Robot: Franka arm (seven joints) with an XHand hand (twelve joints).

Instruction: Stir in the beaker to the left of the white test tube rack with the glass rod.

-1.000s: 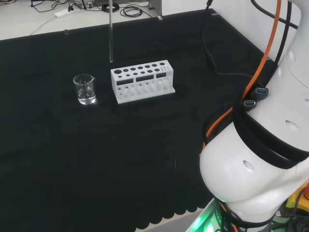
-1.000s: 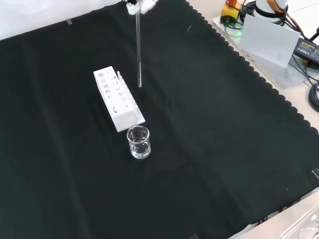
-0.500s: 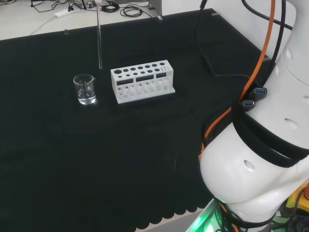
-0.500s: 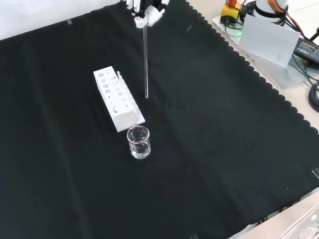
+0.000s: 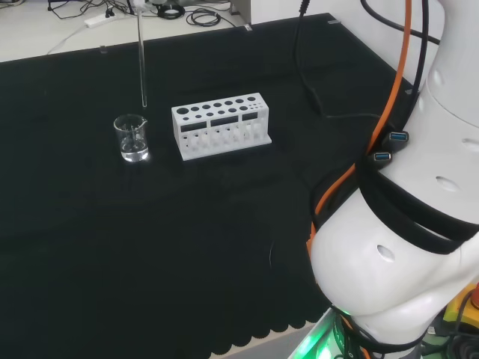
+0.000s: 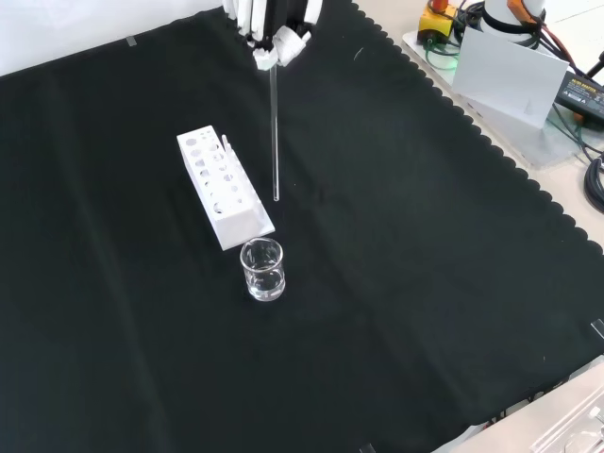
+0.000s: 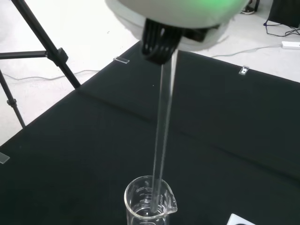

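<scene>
A single glass rod point(image 6: 275, 132) hangs upright from the hand point(image 6: 274, 26), whose fingers point(image 6: 266, 49) are curled together and pinch the rod's top end, seen in the front view. Since half a second ago the rod has shifted in the head view from nearer the white test tube rack point(image 5: 220, 125) leftward, so its lower tip point(image 5: 144, 103) now hangs just above and slightly beyond the one beaker point(image 5: 132, 137), not yet inside it. In the front view the hand has come slightly farther into the picture, and the tip hangs below the fingers, beside the rack's near end point(image 6: 243, 219) and short of the beaker point(image 6: 262, 269). The wrist view looks down the rod point(image 7: 162, 136) toward the beaker's mouth point(image 7: 150, 201). One beaker, holding a little clear liquid, and one rack sit on the black cloth point(image 6: 406, 283), and one rod hangs above it; rack and beaker have not moved.
</scene>
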